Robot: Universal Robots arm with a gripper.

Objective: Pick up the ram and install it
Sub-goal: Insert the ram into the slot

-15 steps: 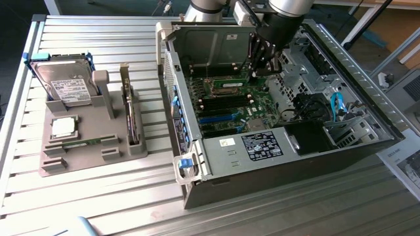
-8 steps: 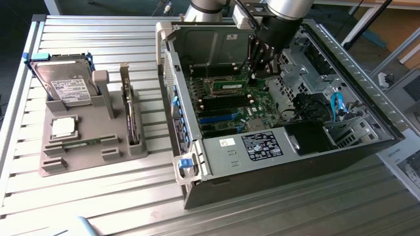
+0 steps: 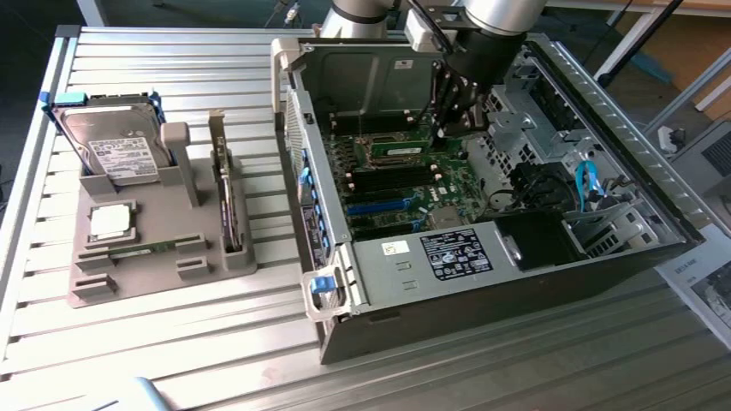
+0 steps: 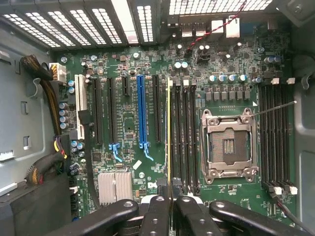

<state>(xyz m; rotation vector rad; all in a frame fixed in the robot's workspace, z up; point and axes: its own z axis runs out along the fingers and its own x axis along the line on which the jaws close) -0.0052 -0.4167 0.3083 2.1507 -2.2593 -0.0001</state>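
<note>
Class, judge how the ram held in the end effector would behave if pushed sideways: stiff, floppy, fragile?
Probably stiff: the ram shows as a straight thin edge, no sag. Likely light, as the end effector pinches only its edge. Sideways force may crack something so thin.

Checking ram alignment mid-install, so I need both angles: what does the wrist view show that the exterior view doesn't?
Wrist view: the ram, edge-on, clamped in the hand and lined up along the memory slots beside the empty processor socket. Exterior view: the grey tray outside the case, carrying the hard drive and processor chip. Both: the motherboard inside the open case.
</note>
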